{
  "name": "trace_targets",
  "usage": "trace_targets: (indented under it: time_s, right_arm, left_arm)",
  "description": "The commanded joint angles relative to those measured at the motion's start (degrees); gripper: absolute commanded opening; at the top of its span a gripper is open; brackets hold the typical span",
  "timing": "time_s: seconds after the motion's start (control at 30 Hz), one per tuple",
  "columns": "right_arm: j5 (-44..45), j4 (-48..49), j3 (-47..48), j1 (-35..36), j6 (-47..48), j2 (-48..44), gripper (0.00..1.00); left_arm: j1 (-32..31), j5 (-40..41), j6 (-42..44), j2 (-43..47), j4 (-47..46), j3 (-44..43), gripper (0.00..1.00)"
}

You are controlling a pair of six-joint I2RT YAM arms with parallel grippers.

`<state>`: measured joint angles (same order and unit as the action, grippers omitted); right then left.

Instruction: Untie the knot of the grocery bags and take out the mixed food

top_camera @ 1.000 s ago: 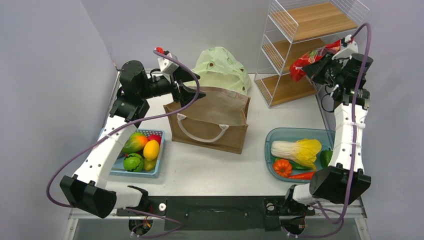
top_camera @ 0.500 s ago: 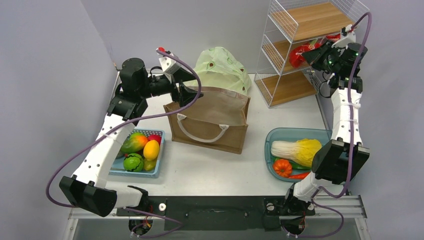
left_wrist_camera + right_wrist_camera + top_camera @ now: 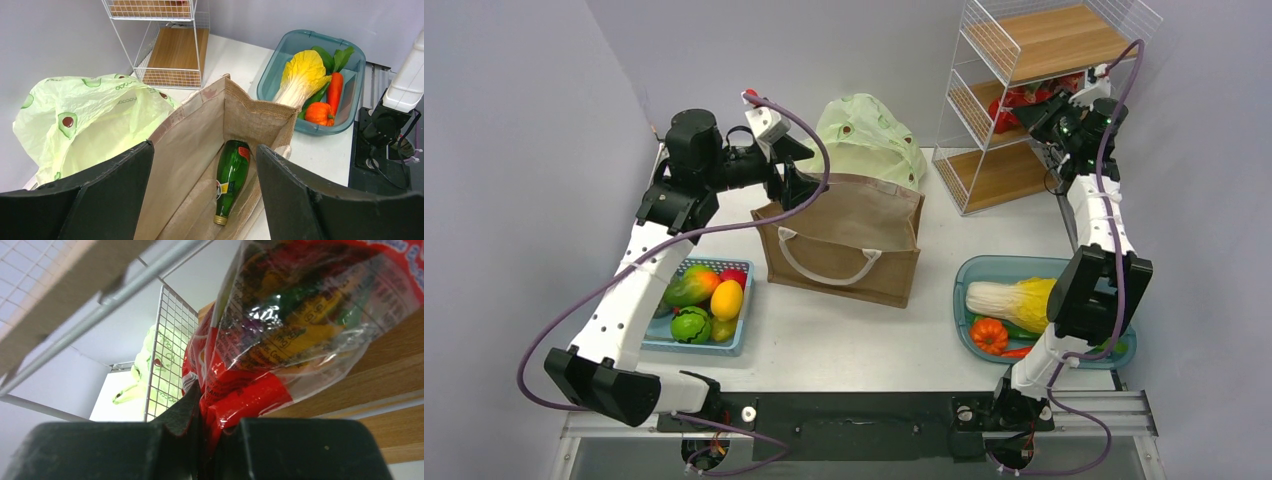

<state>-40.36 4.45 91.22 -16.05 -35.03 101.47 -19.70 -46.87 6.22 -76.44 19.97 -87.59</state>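
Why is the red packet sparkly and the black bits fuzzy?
Right wrist view: glare makes white spots on the crinkly red plastic packet; the right gripper's black fingers sit very close to the lens, so they look soft. Left wrist view: the dark green glass bottle in the brown paper bag looks crisp.
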Motion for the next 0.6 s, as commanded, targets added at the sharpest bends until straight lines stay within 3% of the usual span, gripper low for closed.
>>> trace_targets:
  time_s: [0.0,0.17,0.37,0.57]
  right_arm:
    - [-1.23,9.66,-1.63,-0.33,-0.13,-2.22,0.00]
    - [-0.27,3.38,-4.79,-1.57,2.01,-3.33,0.00]
    - [1.52,-7.90,-0.20,-1.70,3.28,-0.37,0.04]
    - [1.89,-5.04,1.33,-0.41,-0.53,1.94,0.07]
  left_arm:
    - [0.37,1.13,0.92,-0.58,1.08,-3.36,0.73]
    - [0.37,0.58,-0.06,-0.87,-0.15,-2.87,0.73]
    - [0.37,-0.30,-2.00,-2.18,-2.33,-2.66,0.73]
    - [0.28,-0.59,-2.18,-2.80,-2.90,-2.92,0.73]
